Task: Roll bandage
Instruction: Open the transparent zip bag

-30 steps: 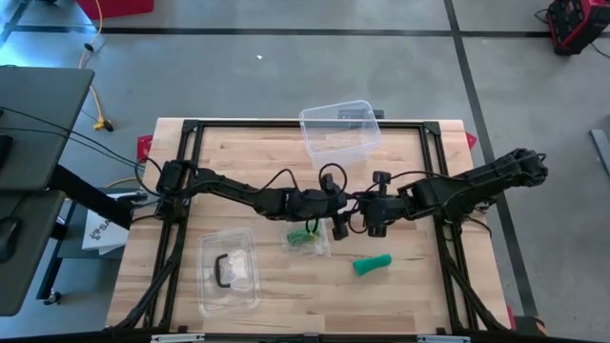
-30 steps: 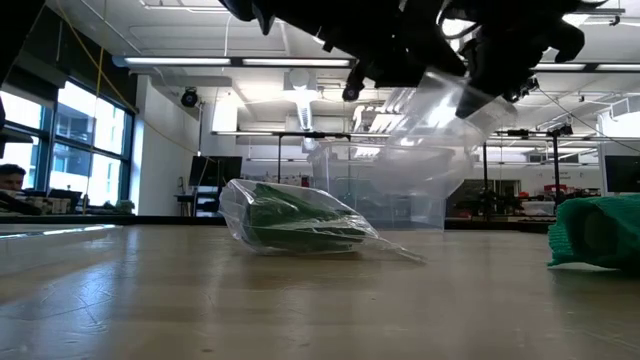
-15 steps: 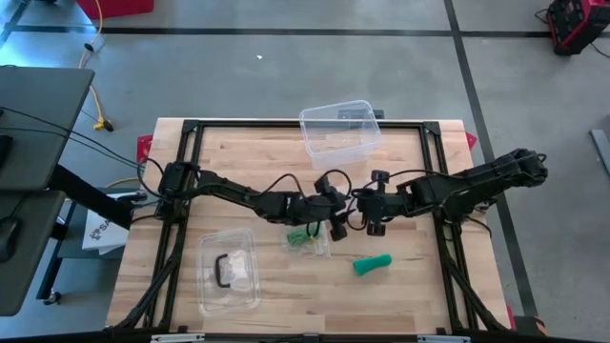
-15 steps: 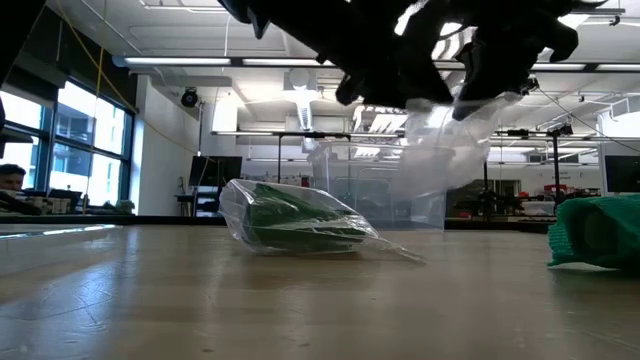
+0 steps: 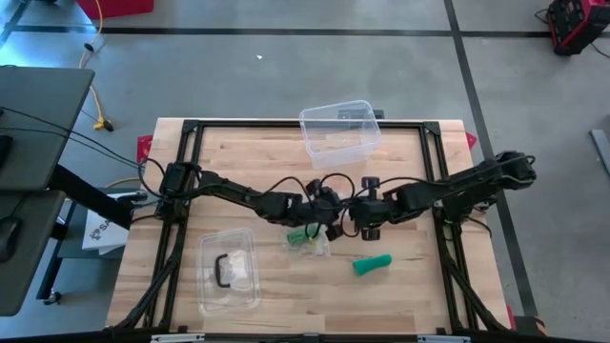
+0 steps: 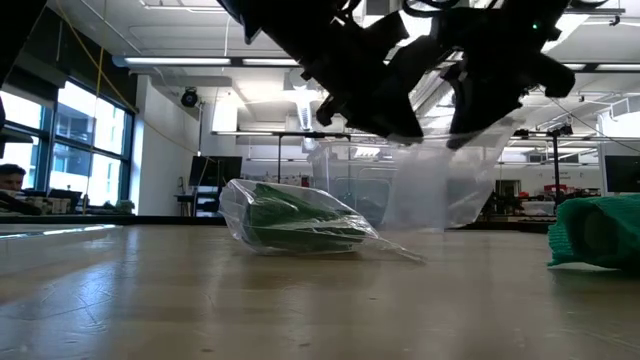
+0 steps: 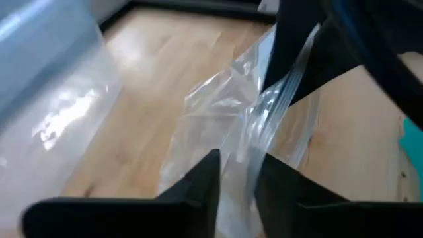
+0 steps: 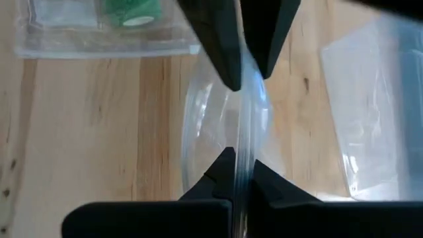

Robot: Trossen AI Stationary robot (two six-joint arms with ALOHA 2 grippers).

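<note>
Your left end effector (image 7: 236, 173) is closing on the empty clear bag (image 6: 440, 180) that your right end effector pinches above desk (image 5: 248, 162) centre, with the green bandage (image 5: 372, 264) lying at five o'clock.

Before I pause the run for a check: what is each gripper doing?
Left gripper: closing on the clear plastic bag, held above the table.
Right gripper: shut on the same bag's edge.
</note>
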